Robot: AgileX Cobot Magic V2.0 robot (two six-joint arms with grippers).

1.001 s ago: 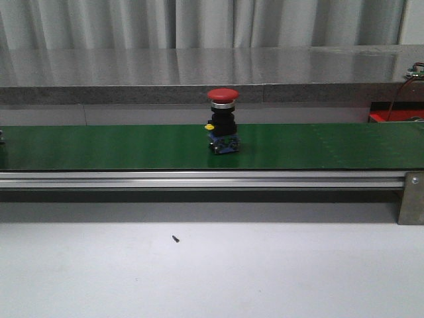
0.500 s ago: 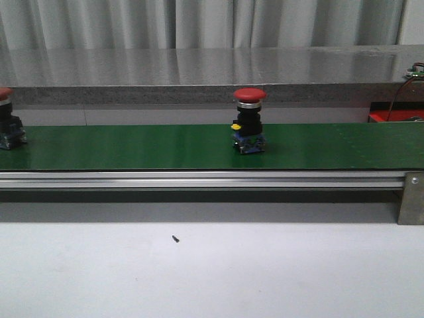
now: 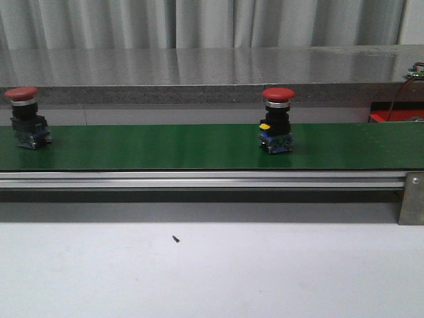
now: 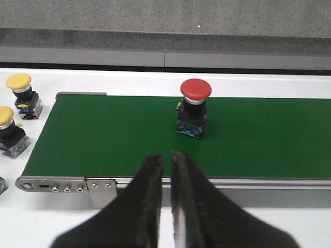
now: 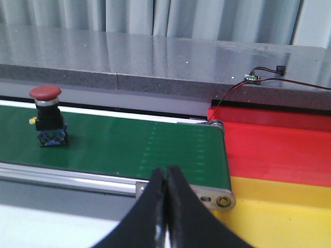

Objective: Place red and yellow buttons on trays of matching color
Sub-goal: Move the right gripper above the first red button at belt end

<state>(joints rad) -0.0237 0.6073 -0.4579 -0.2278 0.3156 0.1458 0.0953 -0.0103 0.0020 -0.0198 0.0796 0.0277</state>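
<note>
Front view: green belt (image 3: pixel 165 147) carries two red buttons, one right of centre (image 3: pixel 277 121), one at its left end (image 3: pixel 27 118). Red tray (image 5: pixel 279 150) and yellow tray (image 5: pixel 279 217) lie just beyond the belt end, beside the right gripper (image 5: pixel 166 206), whose jaws are closed, empty. Left gripper (image 4: pixel 166 170): jaws nearly closed, empty; a red button stands ahead of them. Buttons judged rigid, light, top-heavy, caps smooth. Grip the black body below the cap.

left gripper (image 4: pixel 166 158) jaws nearly closed, right gripper (image 5: pixel 165 173) jaws pressed together, both empty.
</note>
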